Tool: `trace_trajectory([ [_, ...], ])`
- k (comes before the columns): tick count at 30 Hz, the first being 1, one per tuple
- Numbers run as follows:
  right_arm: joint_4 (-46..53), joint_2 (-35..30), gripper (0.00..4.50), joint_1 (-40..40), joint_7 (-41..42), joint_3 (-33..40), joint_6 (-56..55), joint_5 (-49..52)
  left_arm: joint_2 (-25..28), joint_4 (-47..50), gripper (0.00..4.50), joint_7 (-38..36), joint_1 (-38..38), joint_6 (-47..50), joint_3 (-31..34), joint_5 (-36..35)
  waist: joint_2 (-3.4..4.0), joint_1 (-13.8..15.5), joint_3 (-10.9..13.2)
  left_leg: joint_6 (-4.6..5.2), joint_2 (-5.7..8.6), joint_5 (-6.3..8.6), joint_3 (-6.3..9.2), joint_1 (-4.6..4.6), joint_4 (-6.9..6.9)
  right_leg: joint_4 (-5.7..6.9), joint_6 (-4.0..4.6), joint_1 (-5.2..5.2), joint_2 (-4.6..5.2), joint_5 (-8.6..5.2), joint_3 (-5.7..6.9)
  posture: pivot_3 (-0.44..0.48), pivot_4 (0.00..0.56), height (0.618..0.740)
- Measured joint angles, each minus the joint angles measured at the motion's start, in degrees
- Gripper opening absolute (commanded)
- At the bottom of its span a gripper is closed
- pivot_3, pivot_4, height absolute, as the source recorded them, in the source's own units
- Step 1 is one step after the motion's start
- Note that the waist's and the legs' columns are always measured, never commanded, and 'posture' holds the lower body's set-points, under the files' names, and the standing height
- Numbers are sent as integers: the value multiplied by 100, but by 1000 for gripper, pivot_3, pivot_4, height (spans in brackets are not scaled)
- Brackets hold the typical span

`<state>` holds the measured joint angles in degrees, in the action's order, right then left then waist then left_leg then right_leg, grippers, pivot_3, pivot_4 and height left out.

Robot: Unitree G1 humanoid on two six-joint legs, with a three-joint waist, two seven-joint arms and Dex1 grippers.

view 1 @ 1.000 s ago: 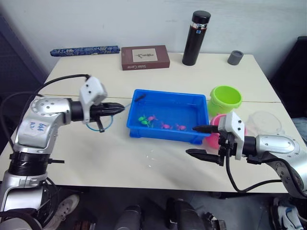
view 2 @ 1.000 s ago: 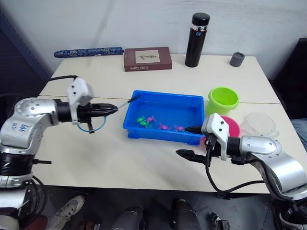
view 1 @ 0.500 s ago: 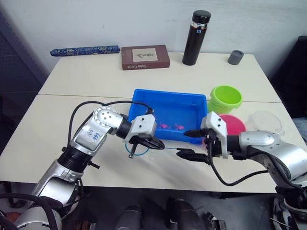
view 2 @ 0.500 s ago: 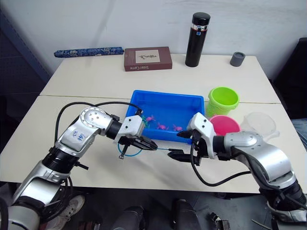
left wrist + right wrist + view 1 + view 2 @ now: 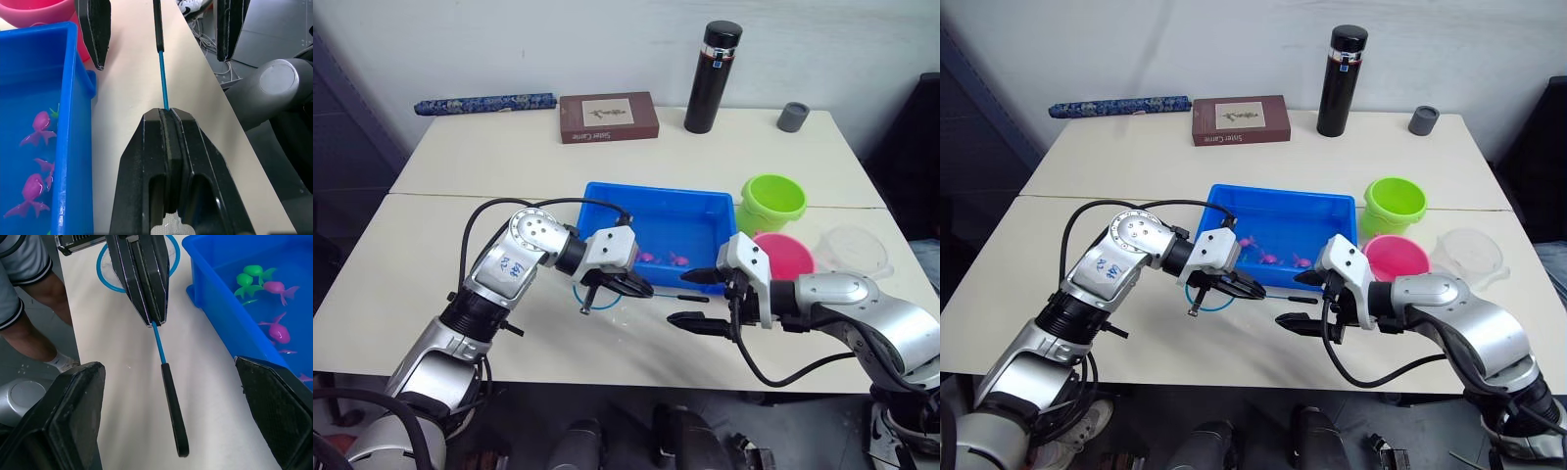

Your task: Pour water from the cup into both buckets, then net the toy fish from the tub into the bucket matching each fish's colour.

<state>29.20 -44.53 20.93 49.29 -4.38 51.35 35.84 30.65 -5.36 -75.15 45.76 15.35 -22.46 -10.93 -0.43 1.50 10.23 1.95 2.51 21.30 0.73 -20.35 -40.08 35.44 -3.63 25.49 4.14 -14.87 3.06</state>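
The left gripper [image 5: 641, 290] is clamped tight on the thin blue stick of the round light-blue-rimmed net [image 5: 161, 350], whose black handle end points between the wide-spread, empty fingers of the right gripper [image 5: 698, 300]. Both meet just in front of the shallow bright blue plastic tub [image 5: 695, 208] on the pale surface [image 5: 460, 245]. At least three pink toy fish [image 5: 277, 333] and two green ones [image 5: 250, 275] lie inside. Two round pails, one lime green [image 5: 773, 203] and one pink [image 5: 786, 255], stand beside the tub, with one clear plastic cup [image 5: 855, 251] next to them.

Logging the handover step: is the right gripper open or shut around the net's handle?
Open. The right gripper has its black fingers spread wide on either side of the net's dark handle, touching neither.
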Motion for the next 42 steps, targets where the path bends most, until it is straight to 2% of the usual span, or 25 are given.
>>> trace_trajectory([
  [3,0,0,3647,-5,0,0,-2,0,-6,-20,0,-2,16,-6,4,3,0,2,0,0,0,0,0,0,0,0,0,0,0,0,0,0,150,739],
  [9,0,0,939,-10,1,0,-4,-3,-14,-39,0,-4,119,-6,15,5,0,0,0,0,0,0,0,0,0,0,0,0,0,0,0,0,150,739],
  [10,0,0,263,-13,1,0,-4,-3,-13,-42,0,-8,119,-1,15,5,0,0,0,0,0,0,0,0,0,1,0,0,0,0,0,0,150,739],
  [11,9,0,20,-15,18,0,-7,7,-11,-57,0,-7,120,7,20,11,0,0,0,0,0,0,0,0,0,1,0,0,0,0,0,0,150,739],
  [27,15,-1,20,-32,75,0,-15,11,-21,-52,0,-30,121,116,25,0,0,2,0,1,0,0,0,0,0,1,0,0,0,0,0,0,150,739],
  [30,21,-11,0,-73,116,2,-26,13,-32,-39,999,-5,124,646,54,-73,0,-1,0,1,1,-1,0,0,0,8,0,0,0,0,0,0,150,739],
  [31,23,-40,0,-96,122,11,-27,12,-16,-36,1546,-4,125,781,121,-78,0,-1,0,1,0,-1,1,0,0,9,0,0,0,0,0,0,150,739],
  [33,23,-44,0,-106,127,21,-33,11,2,-20,2213,3,125,875,184,-98,0,-1,0,1,0,-1,1,0,0,8,0,0,0,0,0,0,150,739],
  [37,25,-93,0,-120,141,21,-108,5,-119,46,3934,410,266,1288,804,-466,-1,1,1,1,0,-1,3,-1,-1,7,0,0,0,0,0,0,150,739],
  [39,27,-125,0,-127,162,25,-133,6,15,182,3934,535,445,1786,1255,-804,-1,-4,1,1,0,-1,4,-2,0,9,0,0,0,0,1,0,150,739],
  [42,27,-242,0,-214,183,61,-137,4,554,343,3934,681,669,2562,2007,-1343,0,-51,1,0,-3,0,4,-1,7,12,0,3,-3,0,1,0,150,739],
])
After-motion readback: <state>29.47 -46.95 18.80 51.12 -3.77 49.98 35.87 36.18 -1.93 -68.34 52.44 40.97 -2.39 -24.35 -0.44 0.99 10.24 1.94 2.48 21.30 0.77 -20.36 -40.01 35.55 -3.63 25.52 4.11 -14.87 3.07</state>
